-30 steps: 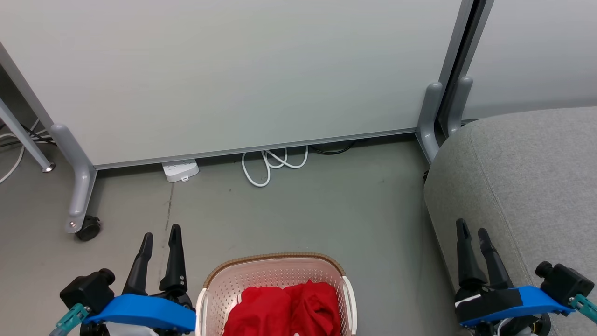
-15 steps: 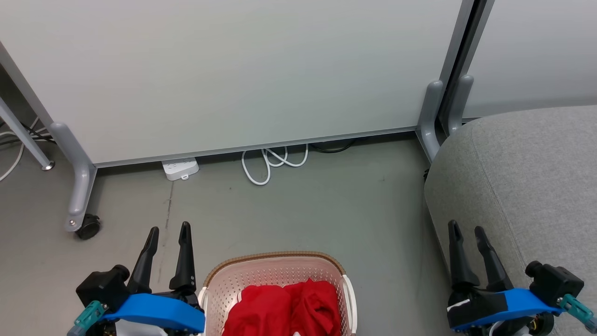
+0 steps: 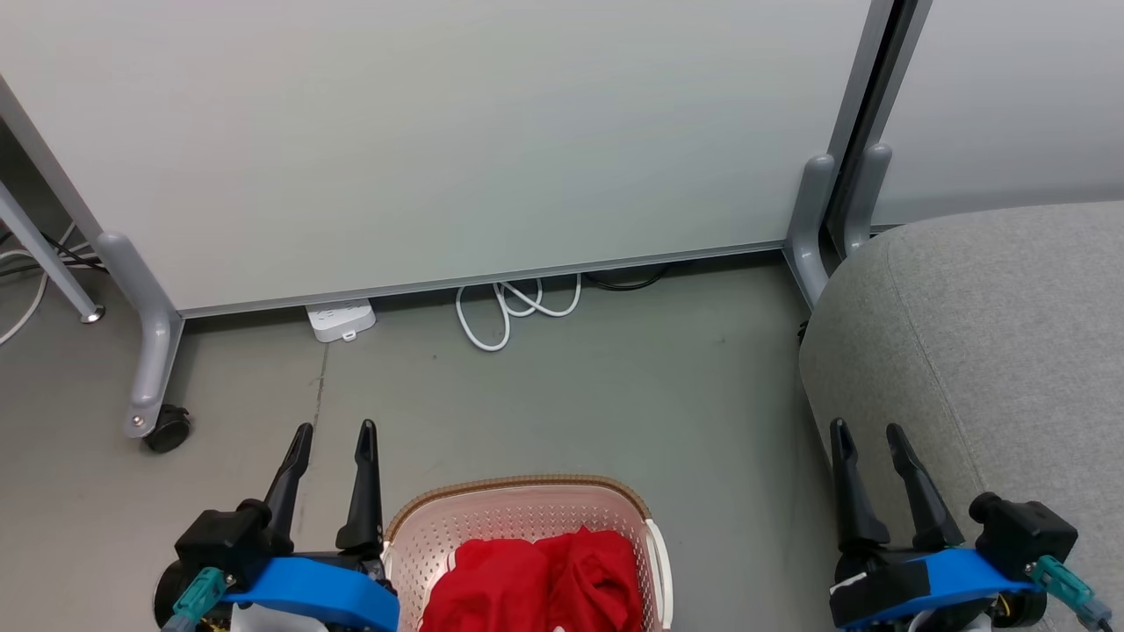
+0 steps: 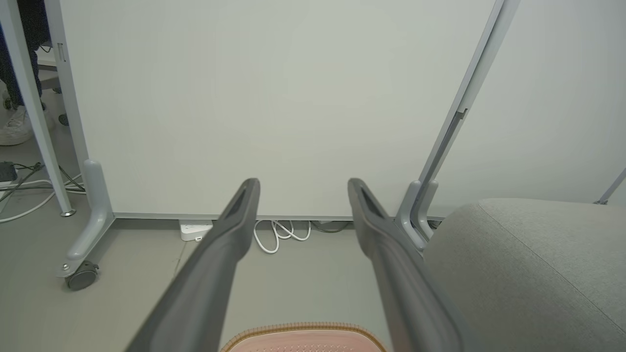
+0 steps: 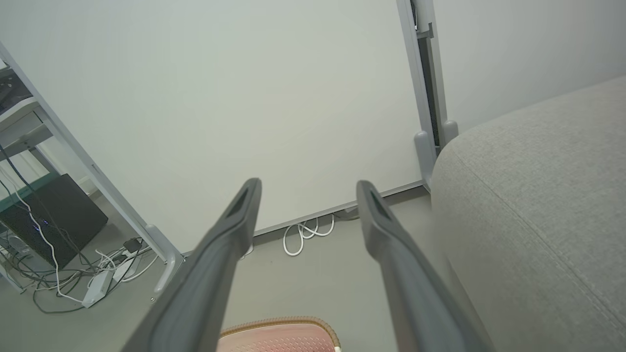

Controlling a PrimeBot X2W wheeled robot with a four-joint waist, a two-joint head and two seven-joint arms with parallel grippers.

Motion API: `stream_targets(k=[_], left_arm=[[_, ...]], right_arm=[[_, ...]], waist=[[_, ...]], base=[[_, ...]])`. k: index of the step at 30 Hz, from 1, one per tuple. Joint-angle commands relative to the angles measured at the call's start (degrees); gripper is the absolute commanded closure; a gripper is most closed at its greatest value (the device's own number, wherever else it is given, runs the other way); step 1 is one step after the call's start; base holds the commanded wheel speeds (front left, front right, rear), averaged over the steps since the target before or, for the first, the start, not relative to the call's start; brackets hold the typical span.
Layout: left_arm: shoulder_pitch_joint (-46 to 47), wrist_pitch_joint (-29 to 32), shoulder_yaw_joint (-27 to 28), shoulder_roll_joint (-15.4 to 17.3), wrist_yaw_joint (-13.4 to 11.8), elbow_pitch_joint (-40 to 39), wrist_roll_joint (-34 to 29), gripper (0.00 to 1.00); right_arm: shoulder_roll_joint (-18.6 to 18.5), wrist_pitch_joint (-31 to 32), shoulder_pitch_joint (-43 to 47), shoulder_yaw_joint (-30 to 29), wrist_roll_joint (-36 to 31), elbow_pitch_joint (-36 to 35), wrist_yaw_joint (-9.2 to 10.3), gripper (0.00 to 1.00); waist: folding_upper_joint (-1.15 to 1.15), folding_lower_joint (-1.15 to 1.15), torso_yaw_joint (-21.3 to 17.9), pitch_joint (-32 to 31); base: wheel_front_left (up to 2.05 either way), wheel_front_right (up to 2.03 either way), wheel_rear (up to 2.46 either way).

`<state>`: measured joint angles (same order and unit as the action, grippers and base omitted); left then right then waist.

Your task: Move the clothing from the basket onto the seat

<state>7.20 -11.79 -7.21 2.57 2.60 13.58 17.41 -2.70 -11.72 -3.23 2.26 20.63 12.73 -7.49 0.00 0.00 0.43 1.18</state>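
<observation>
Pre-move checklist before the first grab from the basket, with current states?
1. Left end effector open, holding nothing: ok.
2. Right end effector open, holding nothing: ok.
3. Clothing lies in the basket, uncovered from above: ok.
4. Seat right of the basket, top bare where seen: ok.
5. Garment count: cannot tell, the head view's edge cuts the basket off.
6. White cable by the partition, apart from the basket: ok.

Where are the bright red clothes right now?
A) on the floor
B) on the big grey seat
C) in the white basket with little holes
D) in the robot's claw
C: the bright red fabric clothing lies bunched inside the cream-white perforated plastic basket with the brown woven-look rim.
</observation>
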Motion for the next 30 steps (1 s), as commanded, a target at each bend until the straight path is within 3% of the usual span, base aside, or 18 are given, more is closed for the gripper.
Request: stream_targets(k=[1, 30], left_arm=[[0.52, -0.57, -0.14, 0.38, -0.33, -0.08, -1.28, 0.0], [0.63, -3.48, -1.62, 0.46, -0.07, 2.7, -10.43, 0.0]], right_arm=[[-0.26, -0.64, 0.58, 0.19, -1.42, -0.01, 0.0, 0.0], [-0.29, -3.61, 0.96, 0.53, -12.64, 2.29, 0.01, 0.0]], waist=[[0.0, 0.0, 0.0, -0.04], [0.0, 0.0, 0.51, -0.27]], base=[[0.0, 0.0, 0.0], [0.0, 0.0, 0.0]])
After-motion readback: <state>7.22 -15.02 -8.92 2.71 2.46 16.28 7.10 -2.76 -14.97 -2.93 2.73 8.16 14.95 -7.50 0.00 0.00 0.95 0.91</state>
